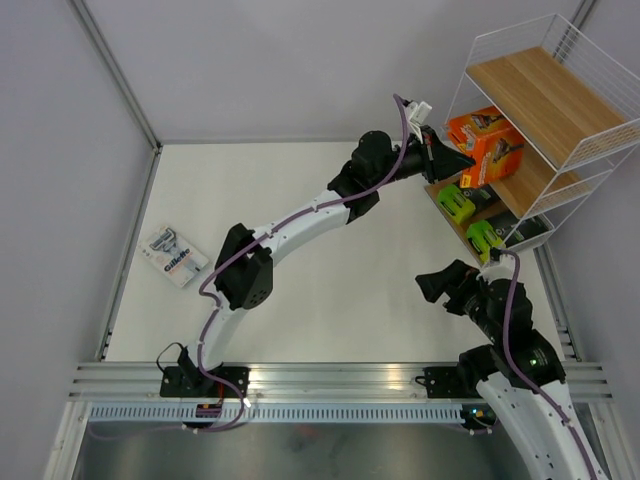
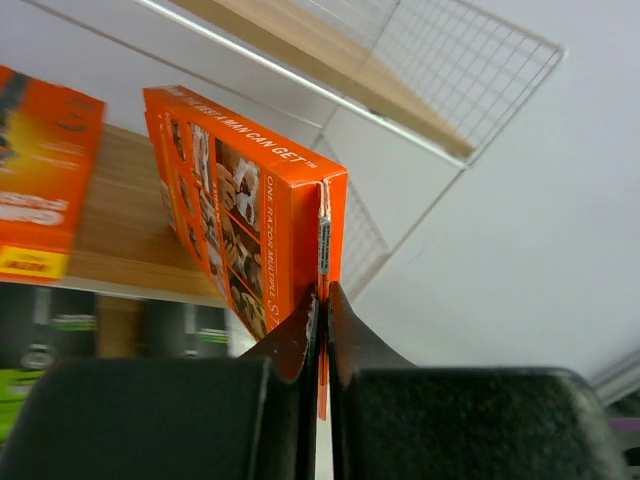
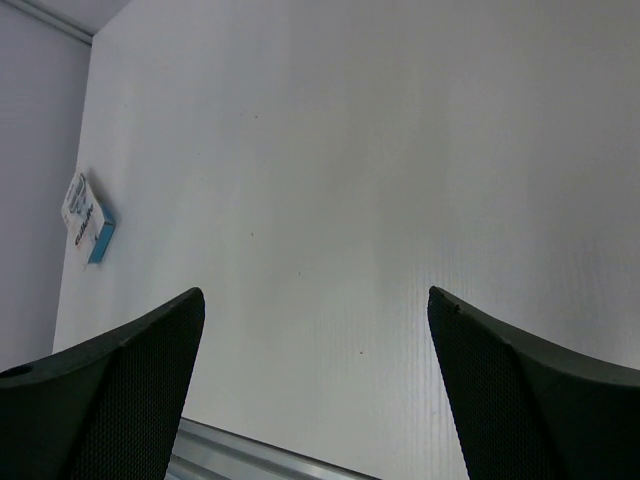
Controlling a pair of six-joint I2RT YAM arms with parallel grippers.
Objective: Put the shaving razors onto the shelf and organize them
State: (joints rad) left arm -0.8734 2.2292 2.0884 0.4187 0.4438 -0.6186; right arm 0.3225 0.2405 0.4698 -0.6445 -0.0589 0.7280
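Observation:
The shelf [image 1: 540, 95] stands at the far right, with a white wire frame and wooden boards. My left gripper [image 1: 458, 160] reaches to its middle tier and is shut on the edge flap of an orange razor pack [image 1: 498, 152]; the left wrist view shows the pack [image 2: 250, 220] upright in the closed gripper [image 2: 322, 300]. A second orange pack [image 1: 472, 126] [image 2: 40, 180] stands beside it. Two black and lime-green packs [image 1: 457, 203] [image 1: 487, 238] sit on the bottom tier. The white-and-blue Gillette pack [image 1: 173, 257] [image 3: 88, 218] lies on the table at the left. My right gripper [image 1: 436, 285] [image 3: 315, 300] is open and empty over the table.
A metal rail [image 1: 330, 380] runs along the near edge of the white table. Grey walls enclose the left, back and right sides. The left arm [image 1: 300, 220] stretches diagonally across the middle of the table.

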